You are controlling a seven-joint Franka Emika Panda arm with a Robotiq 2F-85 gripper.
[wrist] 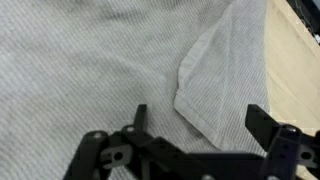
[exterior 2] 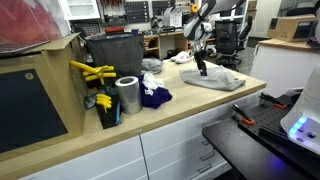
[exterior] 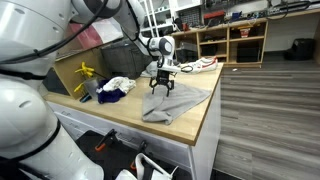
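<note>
My gripper (exterior: 163, 86) hangs just above a grey cloth (exterior: 172, 102) spread on the wooden counter, fingers pointing down. It is open and empty. In the wrist view the two black fingers (wrist: 196, 118) straddle a folded-over corner of the grey cloth (wrist: 205, 75), which lies flat with a ribbed weave. In an exterior view the gripper (exterior 2: 201, 68) stands over the far end of the cloth (exterior 2: 215, 79).
A white and dark blue cloth heap (exterior: 115, 88) lies beside a metal can (exterior 2: 127, 95). Yellow tools (exterior 2: 92, 72) stick out by a dark bin (exterior 2: 113, 55). The counter edge (exterior: 205, 125) is near the cloth. Shelves (exterior: 232, 42) stand behind.
</note>
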